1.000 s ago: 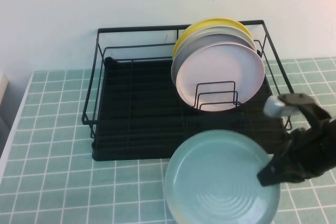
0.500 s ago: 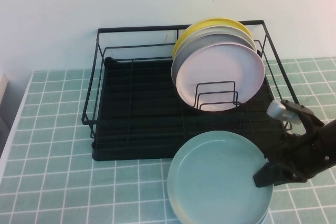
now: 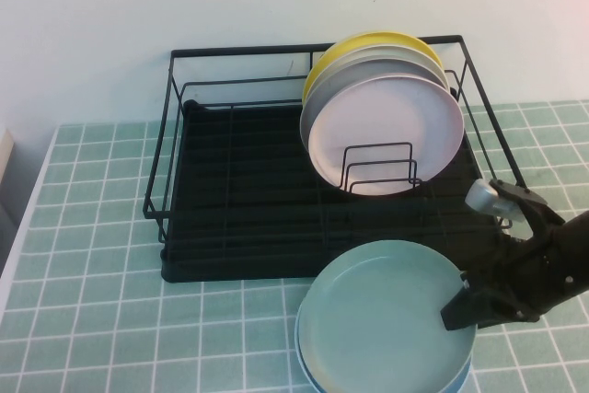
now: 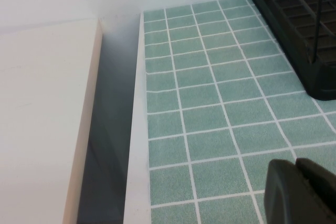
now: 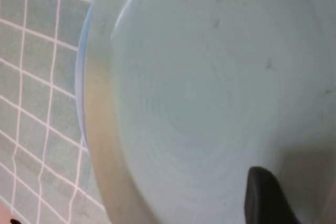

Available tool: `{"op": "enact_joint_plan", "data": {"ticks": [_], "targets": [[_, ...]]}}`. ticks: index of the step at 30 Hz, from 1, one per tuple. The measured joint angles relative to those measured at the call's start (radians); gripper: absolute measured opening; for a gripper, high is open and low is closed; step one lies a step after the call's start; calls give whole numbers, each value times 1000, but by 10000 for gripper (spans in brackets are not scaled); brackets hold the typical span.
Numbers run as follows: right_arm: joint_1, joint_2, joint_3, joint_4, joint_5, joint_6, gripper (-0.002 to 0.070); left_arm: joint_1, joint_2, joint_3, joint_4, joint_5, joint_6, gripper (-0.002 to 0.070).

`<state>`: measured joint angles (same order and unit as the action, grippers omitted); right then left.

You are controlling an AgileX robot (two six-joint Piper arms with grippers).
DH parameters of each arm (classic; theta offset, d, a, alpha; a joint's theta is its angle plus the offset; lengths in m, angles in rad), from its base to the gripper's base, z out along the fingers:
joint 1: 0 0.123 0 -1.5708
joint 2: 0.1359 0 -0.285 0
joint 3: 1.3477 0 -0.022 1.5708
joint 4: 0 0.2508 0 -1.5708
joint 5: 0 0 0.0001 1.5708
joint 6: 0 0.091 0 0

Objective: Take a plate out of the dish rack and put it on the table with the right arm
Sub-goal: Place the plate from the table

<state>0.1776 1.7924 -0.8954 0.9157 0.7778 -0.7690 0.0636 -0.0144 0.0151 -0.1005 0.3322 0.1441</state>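
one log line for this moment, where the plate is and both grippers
phase: placing | plate: low in front of dish rack, over a blue plate | right gripper: shut on plate rim | left gripper: parked above table

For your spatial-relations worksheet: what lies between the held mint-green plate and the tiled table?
In the high view, a sky-blue plate lies under the round mint-green plate gripped by the right gripper, on the pale green tiled table.

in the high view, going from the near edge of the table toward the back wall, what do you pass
mint-green plate held at its rim by the right gripper → dish rack front edge → pale pink plate → grey plate → yellow plate.
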Motion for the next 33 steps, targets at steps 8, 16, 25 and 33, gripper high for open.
{"op": "enact_joint_plan", "data": {"ticks": [8,16,25,33], "targets": [[0,-9,-53,-7,79,0,257,0,0,0,0,0,0,-3],[0,-73,-150,-159,182,81,260,0,0,0,0,0,0,-3],[0,-82,-171,-268,222,131,261,0,0,0,0,0,0,-3],[0,-225,-337,-625,349,247,132,0,0,0,0,0,0,-3]]}}
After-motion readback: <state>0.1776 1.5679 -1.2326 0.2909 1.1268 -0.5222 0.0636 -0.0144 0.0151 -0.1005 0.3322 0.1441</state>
